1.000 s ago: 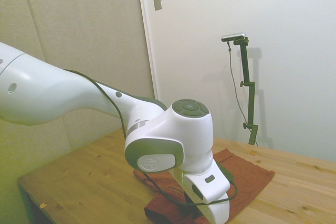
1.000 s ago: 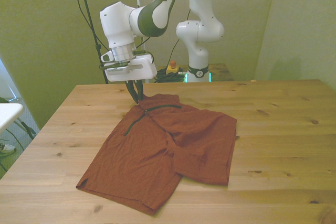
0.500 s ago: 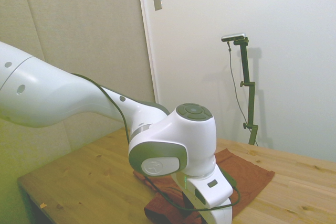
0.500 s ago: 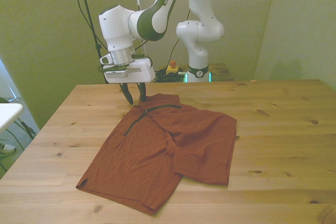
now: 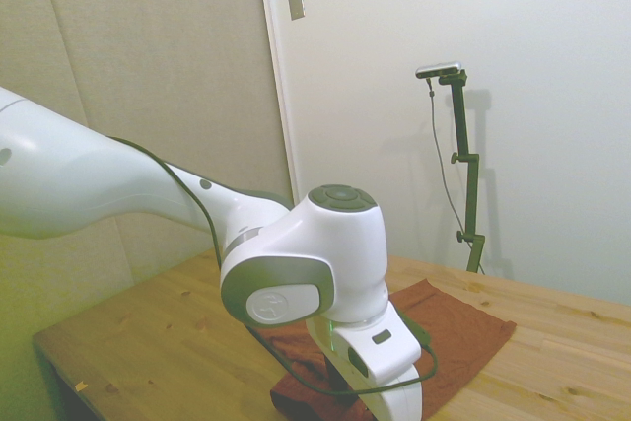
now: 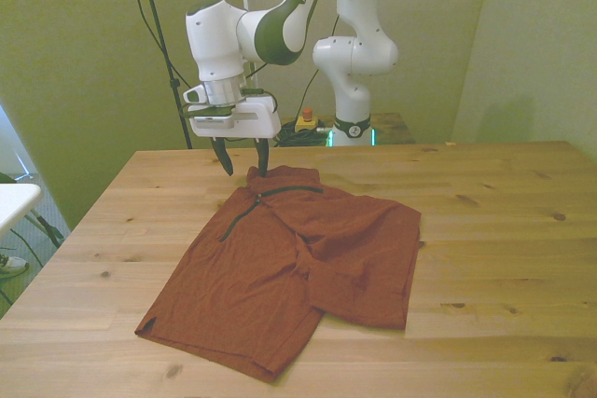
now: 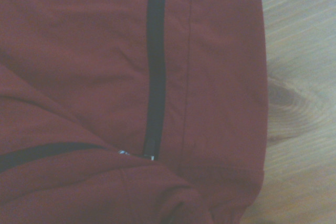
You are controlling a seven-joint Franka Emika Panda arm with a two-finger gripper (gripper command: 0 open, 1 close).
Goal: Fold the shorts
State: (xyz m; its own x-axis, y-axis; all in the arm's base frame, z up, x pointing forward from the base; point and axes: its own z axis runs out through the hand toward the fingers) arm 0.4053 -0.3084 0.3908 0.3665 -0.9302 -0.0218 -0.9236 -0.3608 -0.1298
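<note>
The rust-orange shorts lie partly folded on the wooden table, with a dark piping line running across the far part. In the side view the shorts show behind the arm's wrist. Up close in the wrist view, the shorts fill most of the picture, with a dark line and the fabric's edge against bare wood. My gripper hangs open just above the shorts' far corner on the front view's left, one fingertip over the fabric edge, the other over wood. It holds nothing.
The table's bare wood stretches around the shorts on all sides. The arm's white wrist blocks much of the side view. A white object's edge shows off the table at the front view's left.
The fingers, shut on the shorts' far corner a second ago, have opened and let the fabric go. The gripper has shifted slightly sideways over that corner.
</note>
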